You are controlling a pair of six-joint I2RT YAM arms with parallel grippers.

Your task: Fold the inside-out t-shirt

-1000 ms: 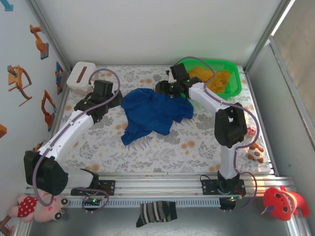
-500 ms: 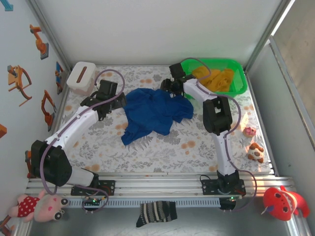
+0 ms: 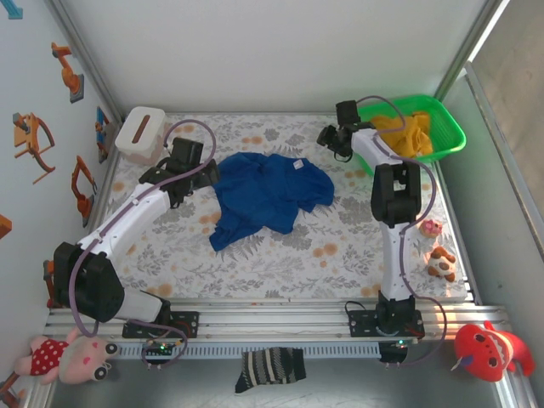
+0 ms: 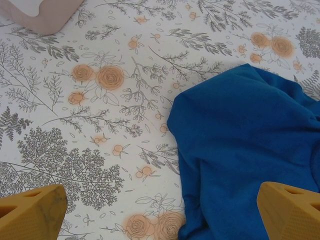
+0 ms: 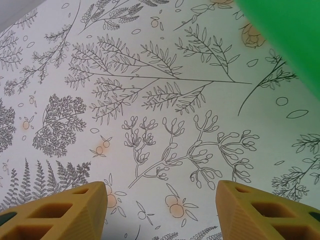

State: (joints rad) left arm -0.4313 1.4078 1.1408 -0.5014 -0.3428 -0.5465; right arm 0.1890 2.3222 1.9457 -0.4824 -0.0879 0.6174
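Observation:
The inside-out t-shirt (image 3: 268,194) lies crumpled in the middle of the floral table cover, royal blue, with a small white label (image 3: 297,166) showing near its top right. My left gripper (image 3: 202,170) hovers at the shirt's left edge. In the left wrist view it (image 4: 160,215) is open, and the blue t-shirt (image 4: 245,145) reaches under its right fingertip (image 4: 290,212). My right gripper (image 3: 333,138) is off the shirt to the upper right, beside the green basket (image 3: 446,136). In the right wrist view it (image 5: 162,210) is open over bare floral cover.
The green basket (image 5: 285,35) holds a yellow-orange garment (image 3: 406,132) at the back right corner. A white box (image 3: 140,132) stands at the back left, also as the box (image 4: 42,12) in the left wrist view. Small plush toys (image 3: 438,262) lie by the right edge.
My right gripper has left the shirt's upper right and moved right toward the basket, which shifted right. The white label now shows. The left arm crept slightly toward the shirt.

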